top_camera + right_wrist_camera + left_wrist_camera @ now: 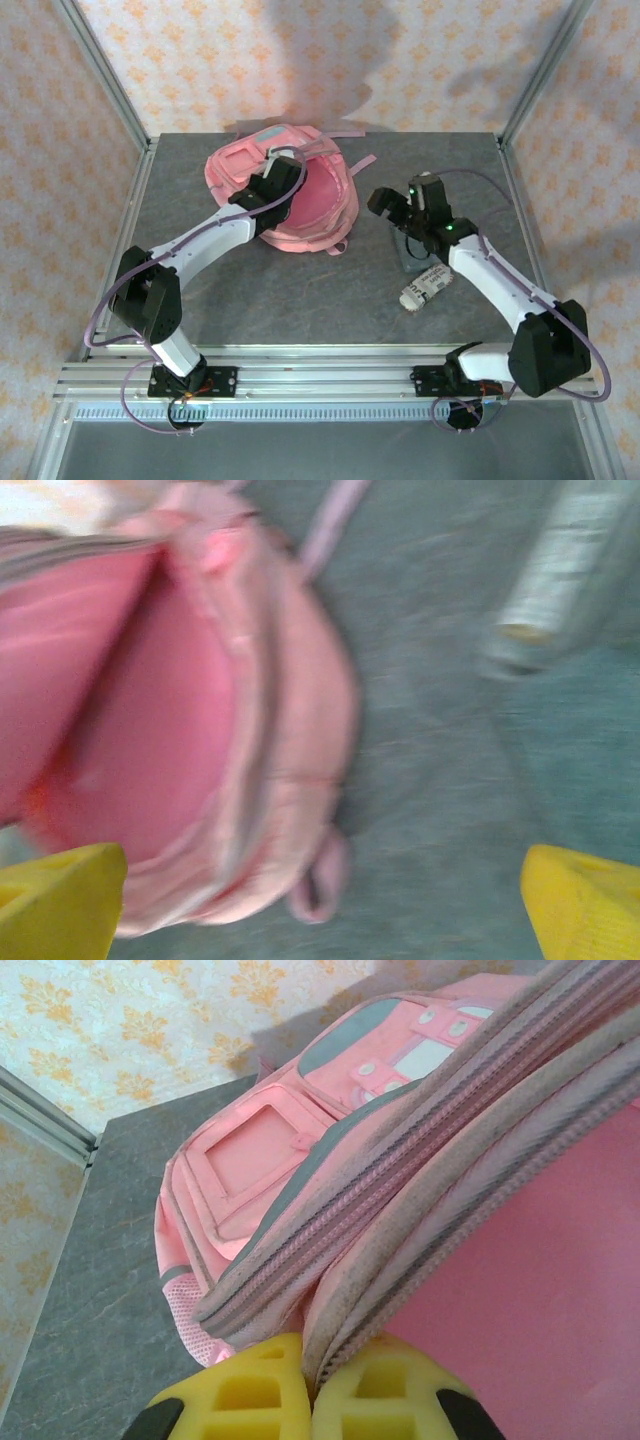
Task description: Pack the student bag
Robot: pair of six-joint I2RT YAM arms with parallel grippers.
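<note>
The student bag (320, 200) is a large pink backpack lying at the back middle of the table, its main compartment unzipped and gaping. My left gripper (272, 183) reaches over its left side. In the left wrist view the yellow fingers (255, 1395) are shut on the bag's zipped rim (400, 1220), holding the opening's edge. My right gripper (388, 203) hovers just right of the bag, jaws wide open and holding nothing. The blurred right wrist view shows the bag's pink interior (150, 730) ahead and to the left, between its spread fingertips (55, 905).
A dark grey flat item (412, 252) lies under the right arm. A white printed packet (425, 288) lies just in front of it, also seen as the packet (555, 580). A pink strap (355, 165) trails right of the bag. Metal frame posts stand at the back corners.
</note>
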